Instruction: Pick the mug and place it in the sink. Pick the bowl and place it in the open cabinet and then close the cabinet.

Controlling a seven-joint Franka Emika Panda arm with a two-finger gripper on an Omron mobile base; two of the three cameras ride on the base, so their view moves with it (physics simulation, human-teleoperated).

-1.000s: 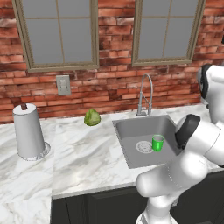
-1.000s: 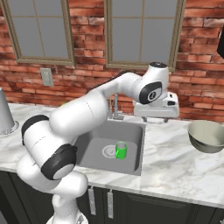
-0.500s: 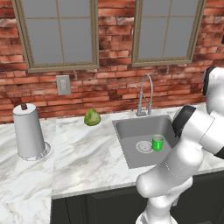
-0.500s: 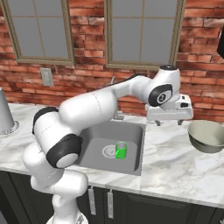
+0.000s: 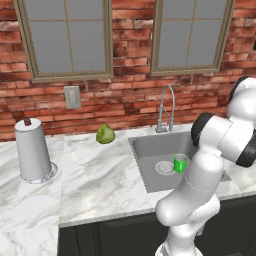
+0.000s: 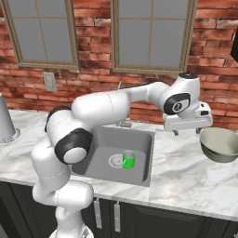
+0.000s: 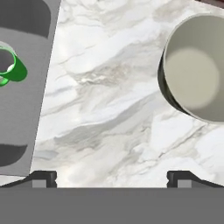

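Marble counter (image 6: pixel 181 174) | pincer (image 6: pixel 188 133) spread wide, empty, beside bowl (image 6: pixel 220 144) | mug (image 6: pixel 128 159) in sink (image 6: pixel 145 155)

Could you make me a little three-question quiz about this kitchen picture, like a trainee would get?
1. True or false: the mug stands inside the sink.
2. Where is the gripper?
A. down in the basin
B. above the counter, between sink and bowl
C. at the paper towel roll
3. Fill in: the bowl rests on the ______, to the right of the sink in the right base view.

Key:
1. True; it stands upright beside the drain.
2. B; the hand view shows the fingertips spread wide and holding nothing.
3. counter
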